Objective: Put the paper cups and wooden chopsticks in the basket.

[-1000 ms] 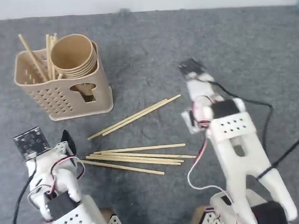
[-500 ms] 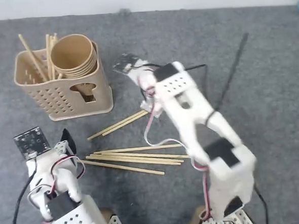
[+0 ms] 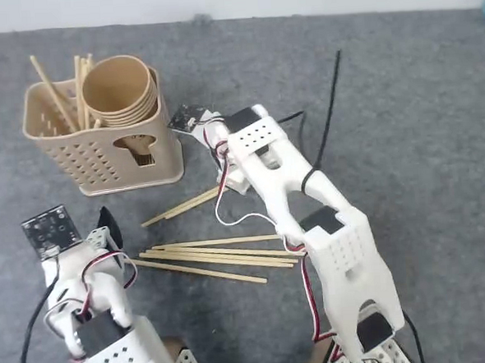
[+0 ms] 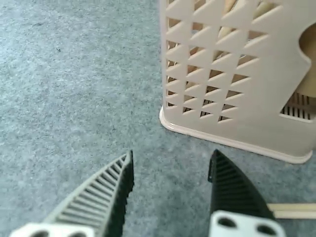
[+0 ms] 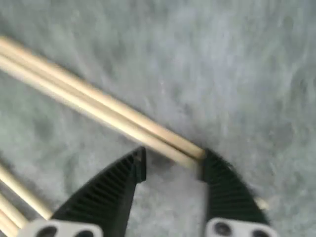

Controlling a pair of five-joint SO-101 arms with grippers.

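The beige lattice basket (image 3: 93, 162) stands upright and holds a nested stack of tan paper cups (image 3: 120, 90), tilted, with several wooden chopsticks (image 3: 52, 90) standing beside them. A loose pair (image 3: 182, 206) lies diagonally near its base. A bundle (image 3: 218, 255) of about five lies flat farther off.

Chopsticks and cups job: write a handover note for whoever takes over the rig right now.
Left end effector: open, empty, low over the mat near the basket.
Right end effector: open, jaws straddling the end of a loose chopstick pair, not closed on it.
Done: cups stacked in the basket, a few chopsticks standing beside them.
Left: that pair, plus a bunch lying on the mat nearer the arms.
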